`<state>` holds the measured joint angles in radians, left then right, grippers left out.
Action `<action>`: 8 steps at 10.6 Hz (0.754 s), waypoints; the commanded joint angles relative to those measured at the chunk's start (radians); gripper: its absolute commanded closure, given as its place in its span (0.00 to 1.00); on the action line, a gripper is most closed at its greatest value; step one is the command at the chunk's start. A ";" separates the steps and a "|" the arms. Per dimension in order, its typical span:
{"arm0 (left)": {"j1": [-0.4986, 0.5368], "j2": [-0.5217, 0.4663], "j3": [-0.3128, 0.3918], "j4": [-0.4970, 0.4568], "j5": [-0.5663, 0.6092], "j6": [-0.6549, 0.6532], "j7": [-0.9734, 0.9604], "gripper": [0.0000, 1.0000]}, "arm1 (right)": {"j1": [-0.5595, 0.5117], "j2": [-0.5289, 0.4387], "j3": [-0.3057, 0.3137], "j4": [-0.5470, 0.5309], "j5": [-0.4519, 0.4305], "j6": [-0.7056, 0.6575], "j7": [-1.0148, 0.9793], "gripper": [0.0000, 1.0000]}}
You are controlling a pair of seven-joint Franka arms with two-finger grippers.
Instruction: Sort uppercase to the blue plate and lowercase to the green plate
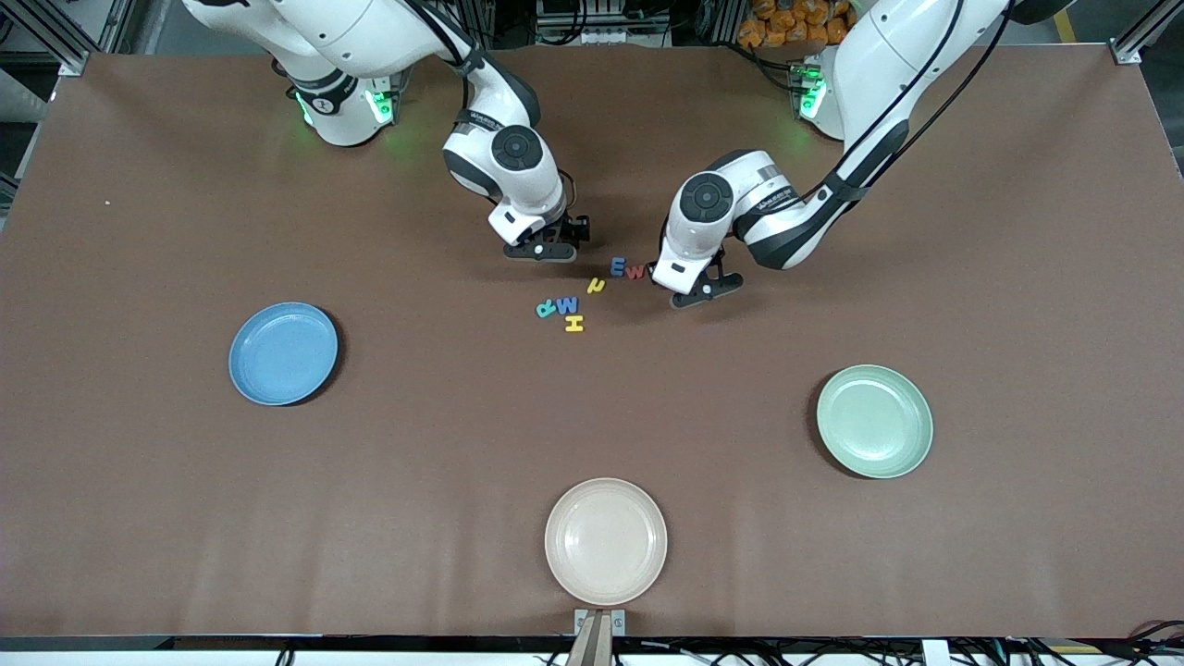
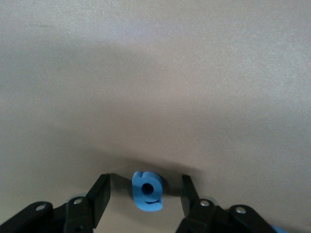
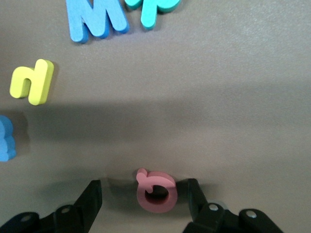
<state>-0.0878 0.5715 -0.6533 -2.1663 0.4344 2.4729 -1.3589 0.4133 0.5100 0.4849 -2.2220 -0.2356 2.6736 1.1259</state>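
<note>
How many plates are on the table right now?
3. The blue plate lies toward the right arm's end of the table, the green plate toward the left arm's end, and the cream plate between them, nearest the front camera. None looks hidden.

Both Franka arms bent low over brown table (image 1: 185, 518), wrists angled down, reaching from bases toward table's middle. Right gripper (image 1: 546, 248) down at table surface, fingers (image 3: 90, 201) spread, straddling pink Q (image 3: 156, 190) with gaps each side, not touching it. Left gripper (image 1: 705, 291) likewise down at table surface, fingers (image 2: 99, 194) apart around blue rounded letter (image 2: 147, 190), small gaps either side. Left gripper nearer front camera than right gripper. Neither arm waits.
</note>
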 commanded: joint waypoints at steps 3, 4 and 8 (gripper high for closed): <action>-0.021 0.028 0.014 0.040 0.034 0.000 -0.060 0.91 | 0.012 0.019 0.000 -0.005 -0.040 0.015 0.031 0.46; -0.021 0.030 0.014 0.046 0.034 0.000 -0.062 1.00 | 0.012 0.021 0.000 -0.005 -0.047 0.017 0.031 0.46; 0.014 -0.050 0.014 0.049 0.034 -0.028 -0.057 1.00 | 0.013 0.022 0.000 -0.005 -0.060 0.015 0.029 0.65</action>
<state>-0.0934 0.5764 -0.6406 -2.1208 0.4361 2.4712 -1.3823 0.4171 0.5098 0.4890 -2.2211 -0.2618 2.6845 1.1267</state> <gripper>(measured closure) 0.736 0.559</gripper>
